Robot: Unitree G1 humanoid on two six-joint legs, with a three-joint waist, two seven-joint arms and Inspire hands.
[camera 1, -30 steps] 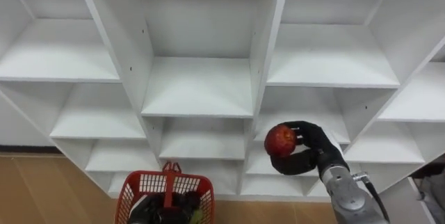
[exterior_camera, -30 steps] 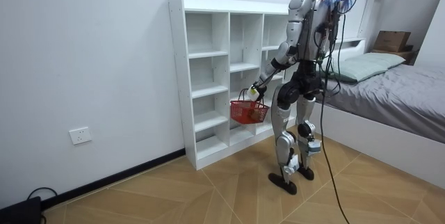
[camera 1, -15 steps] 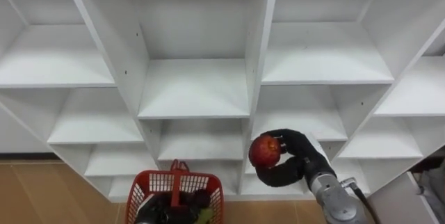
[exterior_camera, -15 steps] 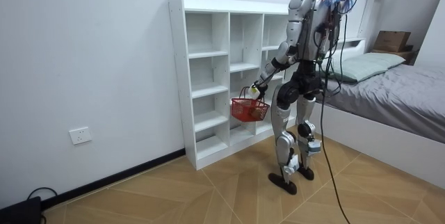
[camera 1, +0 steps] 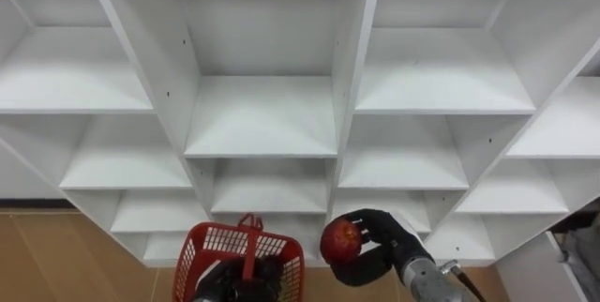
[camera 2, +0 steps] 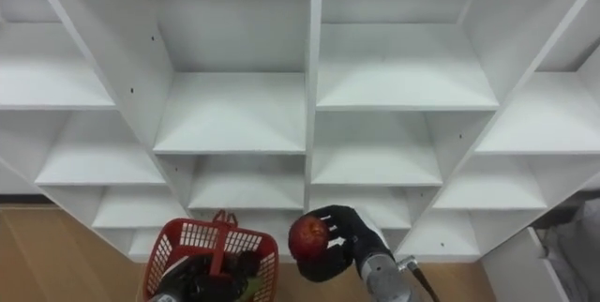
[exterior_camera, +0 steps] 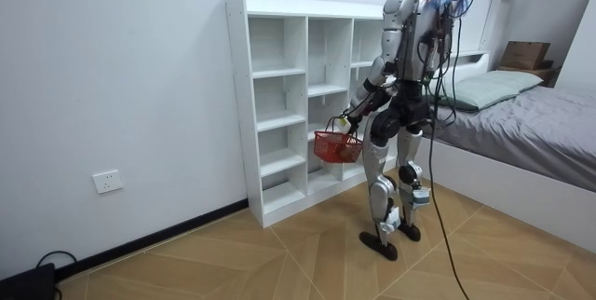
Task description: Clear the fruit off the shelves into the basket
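Observation:
I stand facing the white closet point(camera 1: 262, 114), whose compartments hold no fruit. A red apple point(camera 1: 341, 241) sits in my right hand point(camera 1: 384, 246), fingers curled round it, in front of the lower shelves. It is just right of the red mesh basket point(camera 1: 220, 242) and about level with its rim. The basket hangs from its upright handle point(camera 1: 249, 224), and my left hand point(camera 1: 228, 281) shows dark over the basket at the bottom edge, shut on that handle. In the room view the basket point(exterior_camera: 337, 148) hangs at hip height in front of the closet point(exterior_camera: 279, 95).
The closet's dividers and shelf edges stand close around both hands. Wooden floor point(camera 1: 37, 255) shows at the lower left. A bed point(exterior_camera: 531, 118) stands to the room view's right, on my right.
My right hand has carried the apple down and to the left, from beside the lower right shelf to next to the basket. The basket has moved slightly to the right.

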